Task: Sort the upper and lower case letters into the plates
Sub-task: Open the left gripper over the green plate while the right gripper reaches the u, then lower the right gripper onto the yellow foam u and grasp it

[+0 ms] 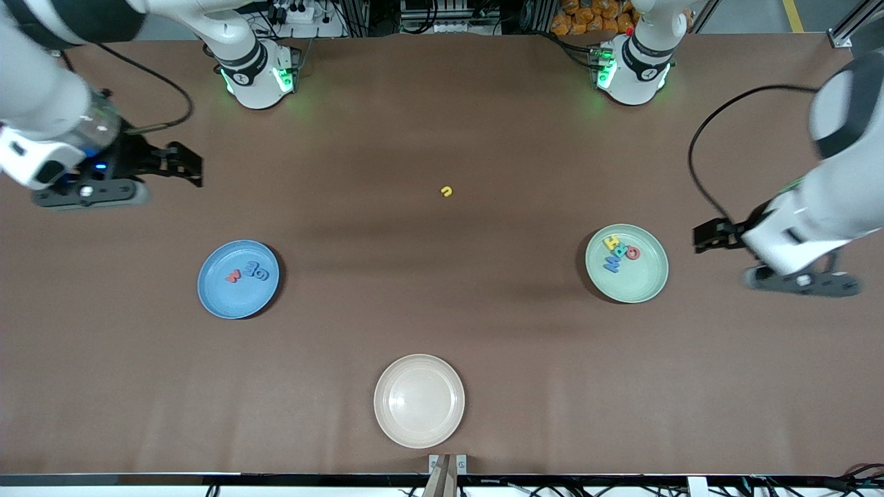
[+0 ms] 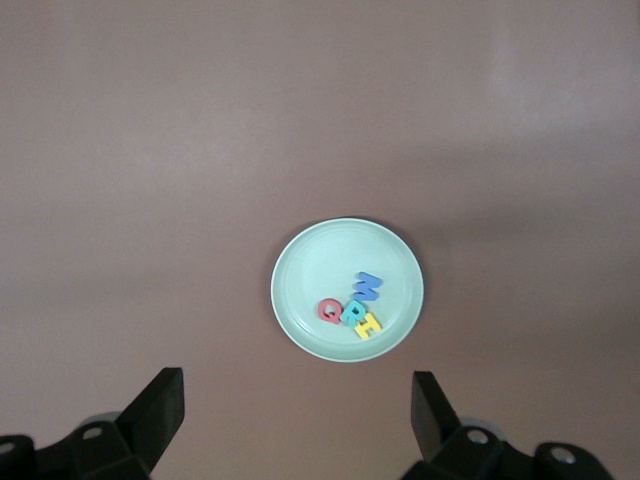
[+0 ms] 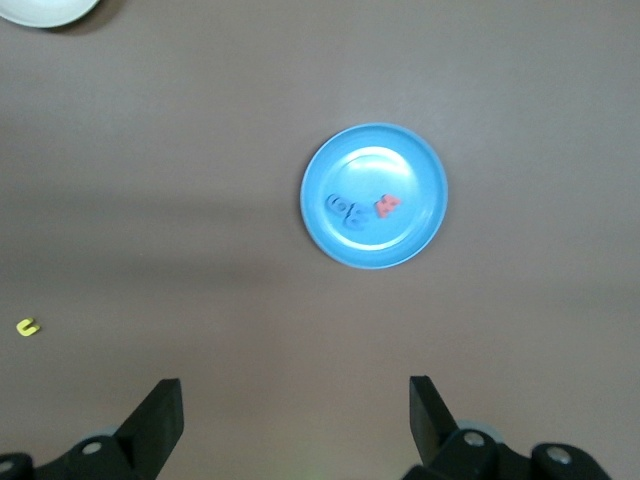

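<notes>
The blue plate [image 1: 228, 304] holds a red-pink letter [image 1: 233, 277] and blue letters [image 1: 257, 270]; it also shows in the right wrist view [image 3: 400, 180]. The mint green plate [image 1: 639, 279] holds several letters: yellow [image 1: 611, 242], teal [image 1: 619, 251], red-pink [image 1: 632, 252] and blue [image 1: 612, 264]. It also shows in the left wrist view [image 2: 320, 265]. One yellow letter [image 1: 447, 191] lies alone on the table between the arms' bases and the plates, and shows in the right wrist view [image 3: 28, 326]. My right gripper [image 1: 190, 166] is open and empty over bare table at the right arm's end. My left gripper [image 1: 701, 237] is open and empty over the table beside the mint plate.
An empty cream-beige plate [image 1: 419, 400] sits near the table's front edge, midway between the two arms' ends. The brown table [image 1: 442, 310] carries nothing else between the plates.
</notes>
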Controlling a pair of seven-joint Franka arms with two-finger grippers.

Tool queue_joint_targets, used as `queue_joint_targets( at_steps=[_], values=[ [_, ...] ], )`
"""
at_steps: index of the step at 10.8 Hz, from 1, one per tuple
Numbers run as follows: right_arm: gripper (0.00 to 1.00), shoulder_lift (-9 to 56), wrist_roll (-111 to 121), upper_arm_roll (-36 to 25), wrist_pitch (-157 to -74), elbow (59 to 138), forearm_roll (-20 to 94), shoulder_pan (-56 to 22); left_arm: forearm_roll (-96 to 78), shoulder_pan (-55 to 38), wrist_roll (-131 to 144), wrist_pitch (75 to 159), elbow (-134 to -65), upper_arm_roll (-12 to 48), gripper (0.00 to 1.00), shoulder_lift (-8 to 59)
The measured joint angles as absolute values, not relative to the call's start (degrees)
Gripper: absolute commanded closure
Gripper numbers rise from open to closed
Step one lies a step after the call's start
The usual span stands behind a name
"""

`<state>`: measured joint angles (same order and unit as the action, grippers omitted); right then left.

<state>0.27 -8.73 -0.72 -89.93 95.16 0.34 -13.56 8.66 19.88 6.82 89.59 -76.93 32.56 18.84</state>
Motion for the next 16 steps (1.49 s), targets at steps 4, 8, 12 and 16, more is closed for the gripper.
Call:
queue_joint_targets(
  at_steps=[4, 8, 12, 16],
  values=[
    [0.0, 0.8, -15.2, 2.7, -95.4, 101.2, 0.4, -19.6, 5.3, 22.1, 6.8, 85.6, -76.6, 32.2, 0.0, 15.0],
    [0.0, 4.9, -15.5, 5.6, -101.2, 102.5, 0.5, -25.3, 4.3, 22.6, 6.8, 84.9, -76.7, 31.2, 0.0, 14.9],
    [0.0, 9.6, -15.5, 6.9, -105.7, 102.7, 0.8, -30.7, 2.4, 5.8, 5.6, 84.3, -77.8, 12.8, 0.0, 10.9],
    [0.0, 14.1, -18.5, 9.1, -110.5, 102.7, 1.0, -34.3, 1.4, -1.7, 2.2, 84.3, -81.3, 5.0, 0.0, 7.4]
  ],
)
